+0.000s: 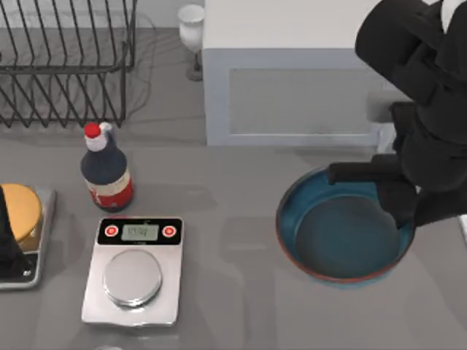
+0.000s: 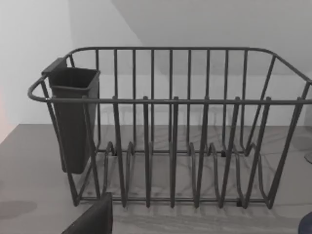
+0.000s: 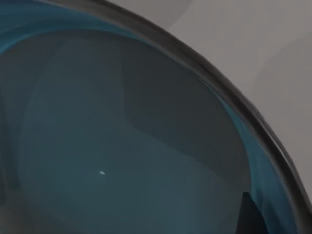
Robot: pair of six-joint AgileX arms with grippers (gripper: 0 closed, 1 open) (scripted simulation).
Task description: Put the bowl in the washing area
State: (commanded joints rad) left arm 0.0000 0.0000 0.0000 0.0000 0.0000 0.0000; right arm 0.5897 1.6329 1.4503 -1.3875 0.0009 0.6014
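The main risk from here, as I judge it, is a slipping grasp: the wide round bowl (image 1: pixel 339 237), glossy teal-blue inside with a thin reddish-brown rim, has a smooth curved wall, and a pinch on 1 edge could let it tilt or slide out once lifted. A second risk lies in the carry toward the dark wire dish rack (image 1: pixel 66 62) at the far left: the dark sauce bottle with a red cap (image 1: pixel 107 169) and the silver kitchen scale (image 1: pixel 135 270) stand between, so a low pass could knock either.

The bowl rests on the grey table (image 1: pixel 233 211) at the right, just in front of the pale grey microwave (image 1: pixel 292 87). The right gripper (image 1: pixel 398 208) sits at the bowl's right rim, reaching down into it; whether its fingers are wide, narrow or clamped on the wall I cannot tell. The right wrist view looks closely into the bowl's teal interior (image 3: pixel 136 146)

The left arm sits parked at the table's left edge
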